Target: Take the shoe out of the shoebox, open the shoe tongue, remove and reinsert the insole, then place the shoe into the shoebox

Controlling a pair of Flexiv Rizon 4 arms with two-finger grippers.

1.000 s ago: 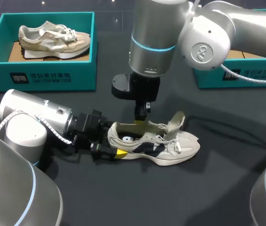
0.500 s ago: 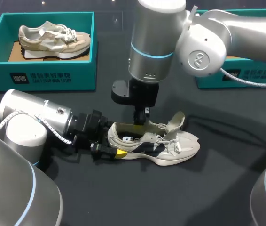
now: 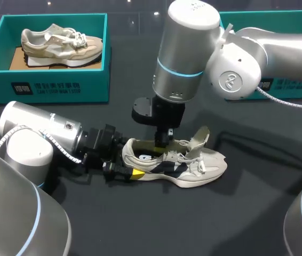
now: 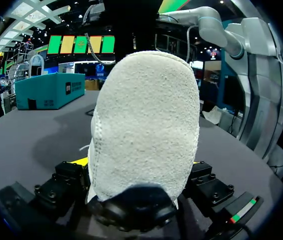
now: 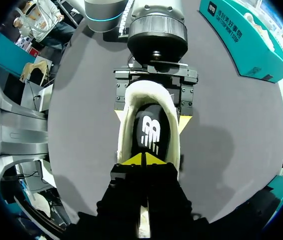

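Note:
A cream and dark sneaker lies on the dark table with its toe to the right and its tongue folded up. My left gripper is shut on the heel, one finger on each side; a yellow fingertip shows at the near side. My right gripper hangs straight down into the shoe's opening. In the right wrist view its tips are shut together, just over the black insole, with nothing seen between them. My left gripper flanks the heel ahead of them.
A teal shoebox at the back left holds another beige sneaker. A second teal box stands at the back right, partly hidden by my right arm. Dark tabletop lies bare in front of the shoe.
My right arm has shifted a little to the right and lowered, bringing its shut tips deeper into the shoe's opening. The left arm and the shoe have stayed put.

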